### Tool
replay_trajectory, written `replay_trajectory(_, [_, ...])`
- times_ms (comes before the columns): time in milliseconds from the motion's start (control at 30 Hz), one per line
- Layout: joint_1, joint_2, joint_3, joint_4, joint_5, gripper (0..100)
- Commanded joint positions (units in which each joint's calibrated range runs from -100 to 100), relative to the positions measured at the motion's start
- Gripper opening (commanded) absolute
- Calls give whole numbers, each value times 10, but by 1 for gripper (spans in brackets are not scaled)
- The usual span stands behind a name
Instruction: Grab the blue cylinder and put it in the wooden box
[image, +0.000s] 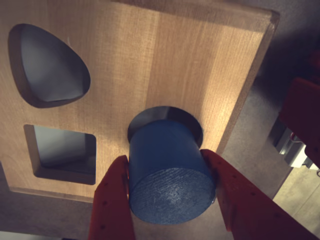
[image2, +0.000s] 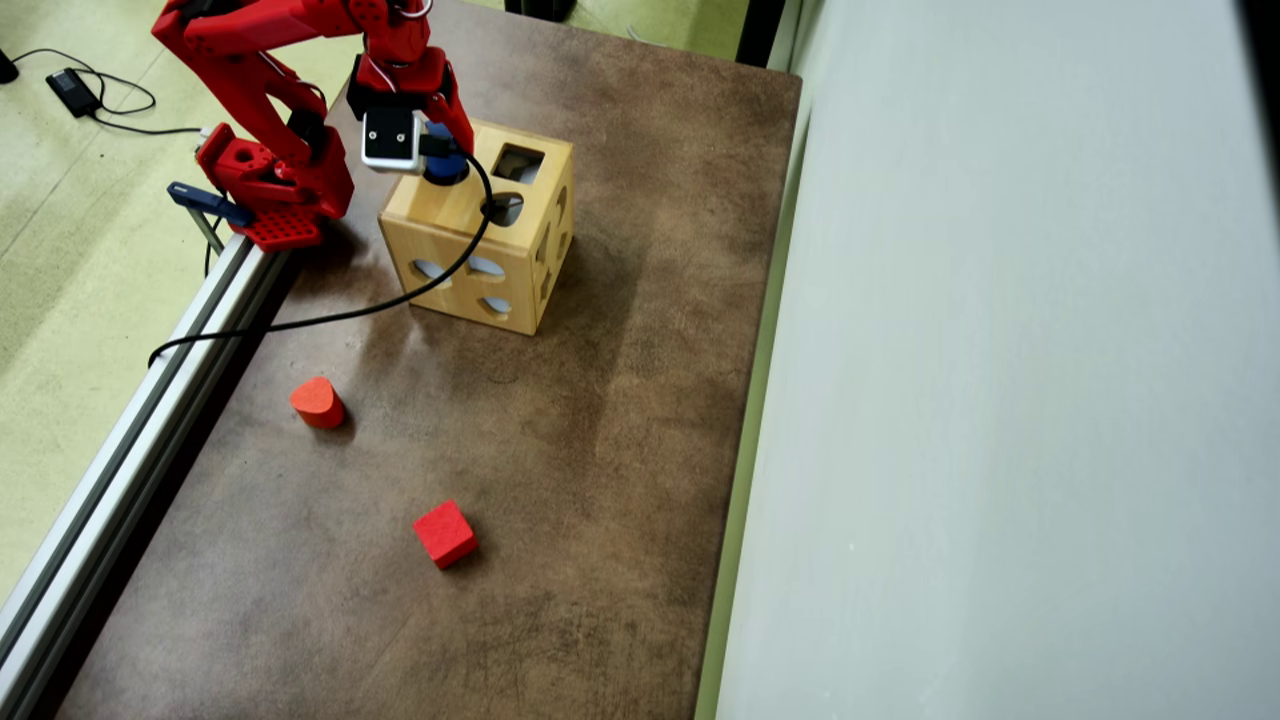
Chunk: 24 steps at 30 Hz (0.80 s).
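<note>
Gripper (image: 172, 200) clamped on cylinder (image: 170, 172), red fingers (image: 112, 200) pressed against both sides, jaws only as wide as the block. Cylinder tilted, far end at round hole (image: 192, 127) on top face of box (image: 165, 65), near flat end facing the wrist camera. Not clear how deep it sits, if it is in the hole at all. Same face also has a rounded-triangle hole (image: 47, 65) and a square hole (image: 62, 152), both to the left in wrist view.

Overhead view: arm (image2: 260, 70) reaching over box (image2: 480, 245) from upper left, cylinder (image2: 445, 165) just visible as a blue patch at the top face's left corner, under the wrist camera. Black cable (image2: 400, 295) draped across box front. On table (image2: 600, 450): orange-red rounded block (image2: 317, 402) and red cube (image2: 445, 534), both well apart from box, toward lower left.
</note>
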Motion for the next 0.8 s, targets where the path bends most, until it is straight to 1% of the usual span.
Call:
replay_trajectory(0, [4, -9, -2, -4, 0, 7])
replay_trajectory(333, [22, -9, -2, -3, 0, 7])
replay_trajectory(767, [21, -3, -1, -2, 0, 8])
